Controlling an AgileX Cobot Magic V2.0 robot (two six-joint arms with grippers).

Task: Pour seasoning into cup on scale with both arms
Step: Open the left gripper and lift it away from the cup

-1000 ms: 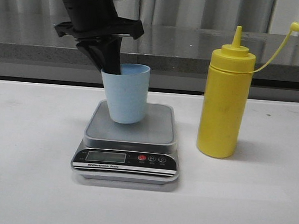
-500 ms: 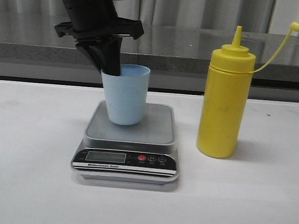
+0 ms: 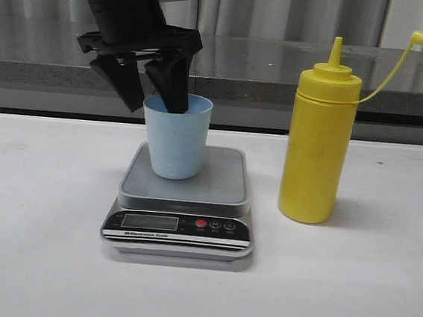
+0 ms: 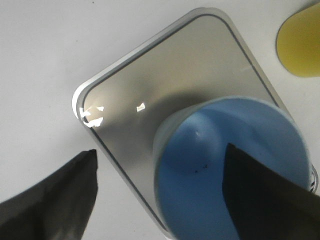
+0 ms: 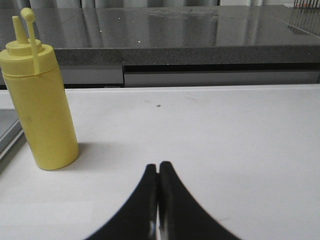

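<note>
The cup (image 3: 175,136) stands on the scale (image 3: 181,200); the left gripper (image 3: 149,85) is released, one finger inside it, one outside.

White table (image 3: 37,261): scale (image 3: 179,226), yellow bottle (image 3: 317,146).

Front view: low, near the table's (image 3: 29,261) near edge, facing the far edge. Left wrist: close, straight down on the scale (image 4: 150,90) and cup (image 4: 235,170), both shared with front. Right wrist: low, level over the table, sharing the seasoning (image 5: 42,110).
</note>
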